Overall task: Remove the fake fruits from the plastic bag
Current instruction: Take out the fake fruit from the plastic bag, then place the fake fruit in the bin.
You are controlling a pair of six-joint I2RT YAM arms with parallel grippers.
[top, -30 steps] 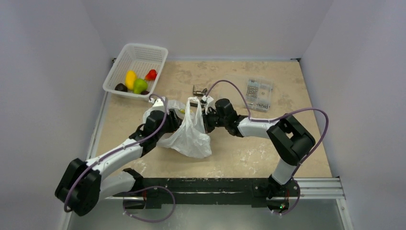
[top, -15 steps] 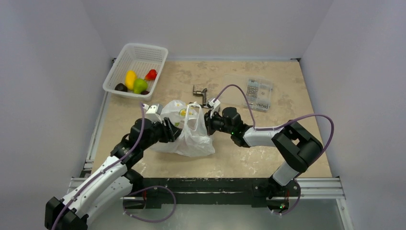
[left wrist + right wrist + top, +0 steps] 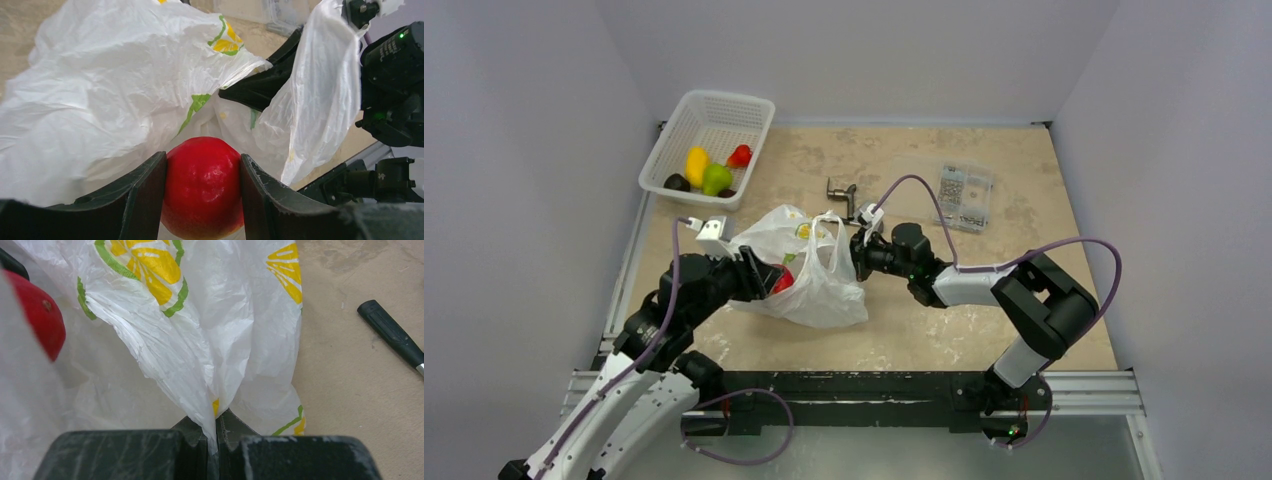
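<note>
The beige table [image 3: 985, 339] is carrying everything. The plastic bag [image 3: 819, 280] is lying crumpled near its middle, between the two arms. It is thin, translucent and white, and its print is showing only as yellow segmented shapes outlined in green.

The white mesh basket [image 3: 709, 105] is sitting at the far left corner, well apart from the bag. It is holding a yellow fruit [image 3: 696, 163], a green fruit [image 3: 716, 179], a small red fruit [image 3: 740, 155] and a dark brown fruit [image 3: 676, 182]. A clear flat box [image 3: 964, 197] of small parts is resting far right.

The left gripper [image 3: 201, 161] is clamping a glossy red apple [image 3: 202, 190] between its dark fingers at the bag's left opening. The left wrist view is showing a yellowish tinge low on the apple. The top view is giving only a red patch there.

The right gripper [image 3: 215, 434] is pinching a fold of the bag's film, its jaws closed on it. Only the right wrist view is making that pinch plain.

A small black-handled metal tool is lying just beyond the bag. The right wrist view is catching its handle alone.
</note>
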